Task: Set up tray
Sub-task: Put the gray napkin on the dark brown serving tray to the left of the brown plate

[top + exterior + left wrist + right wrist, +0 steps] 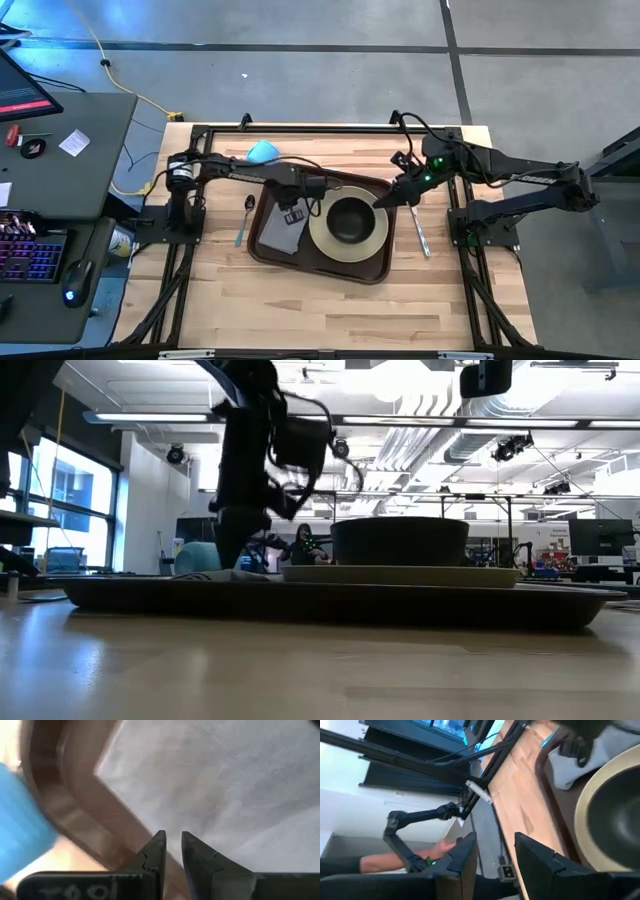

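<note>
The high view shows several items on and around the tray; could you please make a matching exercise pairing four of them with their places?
Things:
1. plate
2. napkin
3. spoon
4. bowl

Places:
A. on the wooden table, left of the tray
B. on the plate
C. flat in the tray's left part
D. in the tray's right part, under the bowl

Pairs: 1-D, 2-C, 3-A, 4-B

Left pincer (293, 214) tips hidden under its own wrist from above; a narrow gap shows between them close up. Blue object (20, 820) blurred, cut off by the frame edge. Napkin (283, 232) partly covered by the arm. Tray (300, 600) far rim hidden at table level.
</note>
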### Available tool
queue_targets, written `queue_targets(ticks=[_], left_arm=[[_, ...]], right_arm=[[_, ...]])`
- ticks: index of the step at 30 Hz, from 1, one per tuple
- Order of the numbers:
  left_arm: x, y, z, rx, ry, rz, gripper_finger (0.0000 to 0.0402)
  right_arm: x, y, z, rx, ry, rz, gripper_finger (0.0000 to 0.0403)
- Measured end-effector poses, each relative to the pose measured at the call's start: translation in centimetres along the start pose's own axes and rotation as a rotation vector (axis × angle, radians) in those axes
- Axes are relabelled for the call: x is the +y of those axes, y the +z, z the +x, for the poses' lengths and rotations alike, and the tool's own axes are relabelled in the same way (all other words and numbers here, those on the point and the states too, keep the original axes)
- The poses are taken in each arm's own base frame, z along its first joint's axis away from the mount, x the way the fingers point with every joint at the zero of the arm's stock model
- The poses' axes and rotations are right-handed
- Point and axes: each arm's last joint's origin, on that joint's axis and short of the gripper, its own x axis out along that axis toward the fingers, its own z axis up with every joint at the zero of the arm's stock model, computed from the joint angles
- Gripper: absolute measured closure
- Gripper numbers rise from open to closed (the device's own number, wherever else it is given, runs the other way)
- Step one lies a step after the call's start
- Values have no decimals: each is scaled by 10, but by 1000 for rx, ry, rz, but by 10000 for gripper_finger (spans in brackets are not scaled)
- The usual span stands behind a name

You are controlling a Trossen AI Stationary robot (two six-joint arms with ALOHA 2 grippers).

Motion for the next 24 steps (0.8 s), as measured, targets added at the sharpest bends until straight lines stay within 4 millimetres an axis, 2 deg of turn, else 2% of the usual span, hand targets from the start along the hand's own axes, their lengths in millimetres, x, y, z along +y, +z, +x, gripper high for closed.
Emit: queue_targets(ticks=[7, 10, 17, 21, 24], left_arm=[[4, -17, 14, 114, 32, 53, 307], [2, -21, 20, 142, -6, 18, 307], [-19, -21, 17, 95, -121, 11, 307], [-29, -25, 14, 96, -120, 52, 307], [-29, -30, 14, 130, -78, 71, 307]], right_arm=[[-2, -1, 0, 4, -15, -11, 279], [-2, 0, 0, -2, -19, -30, 279], [-7, -2, 0, -11, -87, -57, 279], [-13, -7, -1, 30, -146, -53, 279], [-17, -9, -1, 51, -184, -52, 279]])
